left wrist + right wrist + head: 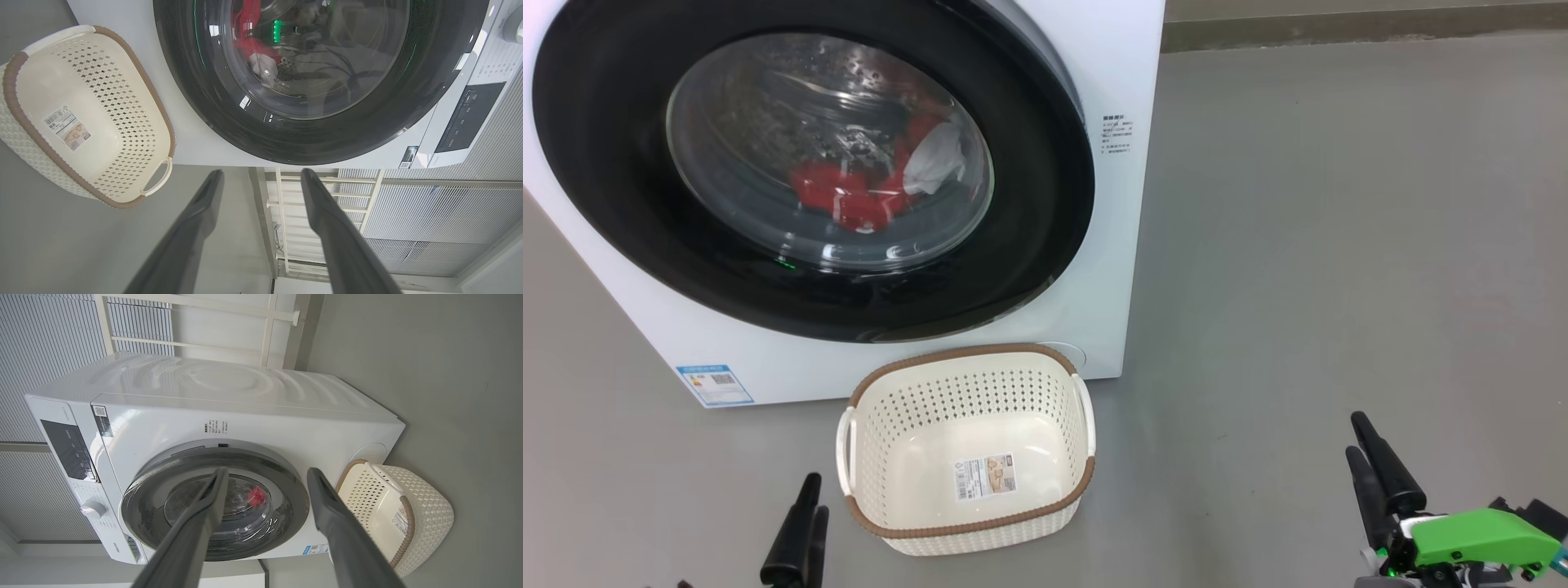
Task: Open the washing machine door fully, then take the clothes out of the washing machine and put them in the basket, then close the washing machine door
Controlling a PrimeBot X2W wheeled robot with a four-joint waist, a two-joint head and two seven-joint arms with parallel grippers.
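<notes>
Grey floor (1339, 204), white washing machine (1127, 269) ajar, cream basket (980, 523) before it.

Round washing machine door (1045, 163) standing slightly off the front, black rim glossy; red and white clothes (849, 192) seen through it, low in the steel drum (866, 65). Upright basket just in front of the machine's lower right corner, only a label sticker (985, 478) on its bottom. Low at the basket's left, near but apart from it, left gripper (814, 494), fingers (196, 220) spread wide, gripping nothing. Well off to the right over bare floor, right gripper (1357, 434), fingers (337, 522) likewise spread wide, gripping nothing. On the machine's upper front, from the right wrist, dark control panel (69, 453) and white dial (93, 507).
</notes>
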